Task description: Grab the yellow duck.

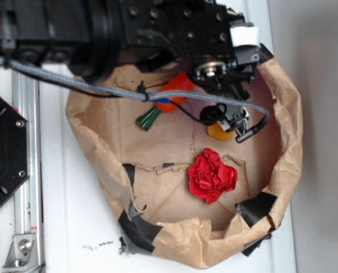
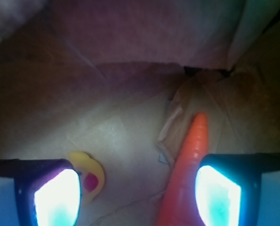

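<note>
So the gripper (image 2: 137, 195) hangs low in the paper bag (image 1: 282, 170) mid-approach, fingers wide apart, with the yellow duck (image 2: 89, 176) just right of its left finger (image 2: 55, 200) and the carrot (image 2: 189, 155) against the right one, so it probably needs a nudge left before closing.

1. A crumpled brown paper bag (image 1: 100, 145), rim rolled down and patched with black tape, fills the centre of the exterior frame.
2. A red ruffled flower-like ball (image 1: 212, 176) lies on the bag's floor, lower centre right.
3. A long orange toy carrot (image 2: 189, 160) with a green stem (image 1: 149, 119) lies at upper centre, apparently banded blue.
4. A white table (image 1: 72, 227) lies underneath the bag.
</note>
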You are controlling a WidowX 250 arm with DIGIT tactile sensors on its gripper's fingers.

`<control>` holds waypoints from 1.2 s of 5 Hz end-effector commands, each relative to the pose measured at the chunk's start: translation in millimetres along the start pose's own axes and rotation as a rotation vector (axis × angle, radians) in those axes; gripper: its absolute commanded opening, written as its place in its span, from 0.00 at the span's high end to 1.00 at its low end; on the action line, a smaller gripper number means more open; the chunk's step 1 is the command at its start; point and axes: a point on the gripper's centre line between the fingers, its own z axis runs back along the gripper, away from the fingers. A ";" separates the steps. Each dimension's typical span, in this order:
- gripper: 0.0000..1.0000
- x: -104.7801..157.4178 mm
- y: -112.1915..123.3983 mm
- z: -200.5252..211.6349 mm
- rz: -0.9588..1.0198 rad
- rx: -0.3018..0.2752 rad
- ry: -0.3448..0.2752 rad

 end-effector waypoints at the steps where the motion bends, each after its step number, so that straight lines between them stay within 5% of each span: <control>1: 0.00 -3.3 -7.6 -13.6 -0.064 0.004 0.017; 6: 0.00 -14.0 -13.2 -32.9 -0.112 0.071 0.056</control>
